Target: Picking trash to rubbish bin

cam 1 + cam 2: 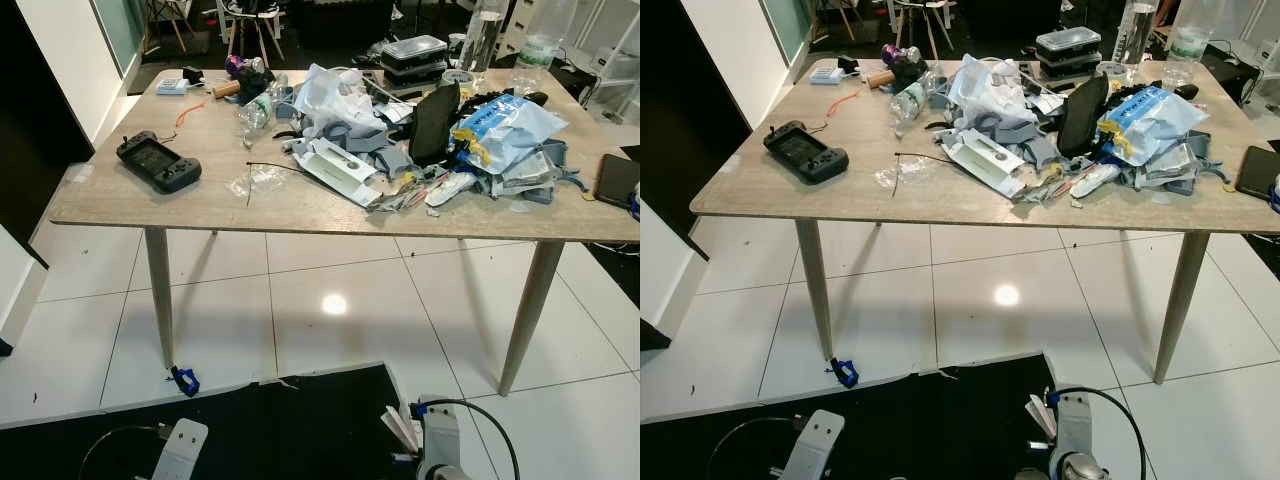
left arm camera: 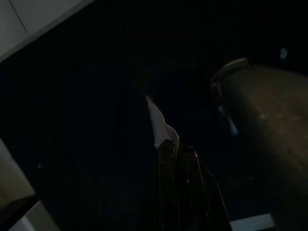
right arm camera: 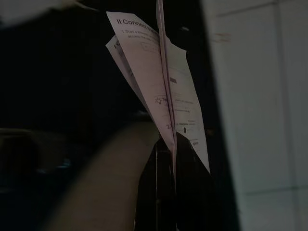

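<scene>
A heap of trash covers the right half of the wooden table [image 1: 200, 205]: blue-and-white plastic bags [image 1: 505, 125], a flattened white carton [image 1: 340, 170], a clear wrapper [image 1: 250, 182] and a crushed bottle [image 1: 255, 110]. Both arms hang low in front of the table, over the black floor mat. My right gripper [image 3: 168, 144] is shut on a folded printed paper sheet [image 3: 159, 82], which also shows as the paper [image 1: 400, 425] beside the right arm [image 1: 440, 450]. In the dark left wrist view my left gripper [image 2: 178, 144] is shut on a small white paper scrap [image 2: 161, 125].
A black handheld game console [image 1: 158, 162] lies on the table's left side, and a dark tablet [image 1: 615, 180] at its right edge. Tall clear bottles [image 1: 480, 40] and stacked boxes stand at the back. White tiles run under the table, with a blue clip [image 1: 185, 380] by the left leg.
</scene>
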### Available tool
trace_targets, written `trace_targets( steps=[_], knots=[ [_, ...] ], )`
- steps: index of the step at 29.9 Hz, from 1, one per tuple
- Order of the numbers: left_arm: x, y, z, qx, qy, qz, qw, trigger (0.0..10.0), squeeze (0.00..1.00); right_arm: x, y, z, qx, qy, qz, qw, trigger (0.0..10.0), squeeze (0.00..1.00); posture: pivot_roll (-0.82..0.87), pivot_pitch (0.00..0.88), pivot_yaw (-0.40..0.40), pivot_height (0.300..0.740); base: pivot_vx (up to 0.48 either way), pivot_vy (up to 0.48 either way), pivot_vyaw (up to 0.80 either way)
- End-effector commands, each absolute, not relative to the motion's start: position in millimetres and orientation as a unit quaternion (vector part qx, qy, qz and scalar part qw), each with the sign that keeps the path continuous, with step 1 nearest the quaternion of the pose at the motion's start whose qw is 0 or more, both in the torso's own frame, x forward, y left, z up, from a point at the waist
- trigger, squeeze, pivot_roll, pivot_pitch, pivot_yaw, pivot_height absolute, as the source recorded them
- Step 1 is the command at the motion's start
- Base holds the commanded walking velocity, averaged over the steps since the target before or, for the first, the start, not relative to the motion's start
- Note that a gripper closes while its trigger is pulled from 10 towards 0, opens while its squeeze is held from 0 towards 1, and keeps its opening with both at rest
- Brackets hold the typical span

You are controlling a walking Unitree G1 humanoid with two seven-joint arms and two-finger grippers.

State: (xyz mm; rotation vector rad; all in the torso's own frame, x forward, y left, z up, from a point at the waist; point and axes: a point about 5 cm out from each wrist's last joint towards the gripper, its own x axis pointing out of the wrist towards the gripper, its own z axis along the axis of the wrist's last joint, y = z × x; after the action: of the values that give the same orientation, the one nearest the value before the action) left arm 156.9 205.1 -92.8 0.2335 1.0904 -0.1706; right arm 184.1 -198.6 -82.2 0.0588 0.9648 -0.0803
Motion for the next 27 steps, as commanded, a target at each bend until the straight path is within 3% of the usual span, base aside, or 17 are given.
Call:
trace_targets(
  steps=[1, 5, 20, 27],
  knots=[
    [140, 205, -100, 0.117, 0.541, -0.085, 0.828, 10.0, 0.00, 173, -209, -86, 0.026, 0.482, -0.048, 0.874, 10.0, 0.00, -0.03, 0.098, 0.042, 0.740, -0.319, 0.000, 0.00],
    [135, 206, -101, 0.132, 0.549, -0.093, 0.820, 10.0, 0.00, 158, -227, -89, 0.000, 0.502, -0.064, 0.862, 10.0, 0.00, -0.02, 0.088, 0.039, 0.740, -0.326, 0.000, 0.00],
    [132, 206, -102, 0.152, 0.550, -0.108, 0.814, 10.0, 0.00, 127, -208, -104, -0.035, 0.551, -0.044, 0.832, 10.0, 0.00, -0.02, 0.083, 0.042, 0.740, -0.332, 0.000, 0.00],
    [130, 205, -103, 0.156, 0.553, -0.115, 0.810, 10.0, 0.00, 119, -221, -104, -0.046, 0.559, -0.046, 0.827, 10.0, 0.00, -0.01, 0.090, 0.049, 0.740, -0.330, 0.000, 0.00]
  ],
)
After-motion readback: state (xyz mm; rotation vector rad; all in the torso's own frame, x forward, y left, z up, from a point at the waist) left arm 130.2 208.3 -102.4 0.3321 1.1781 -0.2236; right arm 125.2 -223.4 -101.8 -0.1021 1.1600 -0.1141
